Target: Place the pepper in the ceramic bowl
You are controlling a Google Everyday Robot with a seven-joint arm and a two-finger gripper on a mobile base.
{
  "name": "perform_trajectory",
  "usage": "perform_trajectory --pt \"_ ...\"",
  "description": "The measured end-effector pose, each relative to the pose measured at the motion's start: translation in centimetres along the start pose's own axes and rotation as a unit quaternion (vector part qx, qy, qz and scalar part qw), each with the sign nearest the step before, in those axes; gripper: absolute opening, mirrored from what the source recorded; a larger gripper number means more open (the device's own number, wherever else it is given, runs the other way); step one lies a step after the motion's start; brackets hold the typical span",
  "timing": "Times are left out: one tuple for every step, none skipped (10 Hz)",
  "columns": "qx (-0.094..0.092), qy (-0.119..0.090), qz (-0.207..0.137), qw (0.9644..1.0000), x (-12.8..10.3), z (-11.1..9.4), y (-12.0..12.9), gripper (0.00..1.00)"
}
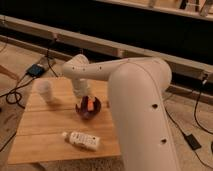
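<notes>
Camera view: my gripper [86, 98] hangs just over the ceramic bowl [88, 108] on the bench [40, 131]; the pepper [90, 103] sits inside it. Grip state: cannot tell. I'd release low, centred, if anything is still held, then lift straight.

dim warm indoor light | soft blur throughout | dark background

White gripper [86, 98] over dark maroon ceramic bowl [88, 110] holding orange pepper [90, 104]; translucent white cup [44, 90], white labelled bottle [82, 140], light wood table [40, 125].
</notes>
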Motion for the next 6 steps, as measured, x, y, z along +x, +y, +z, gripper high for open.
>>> perform_trajectory --pt "-0.008 -0.003 -0.01 0.9999 0.2 -0.8 0.3 0.6" --pt "-0.015 -0.007 -0.023 0.9996 0.5 -1.8 0.7 0.6" --pt "-0.017 -0.009 -0.032 0.9993 0.7 -2.4 0.9 0.6" --pt "-0.018 -0.013 -0.04 0.9989 0.9 -3.1 1.0 0.6" --pt "-0.017 -0.014 -0.041 0.9989 0.9 -3.2 1.0 0.6" --pt "-0.018 -0.014 -0.041 0.9989 0.9 -3.2 1.0 0.6"
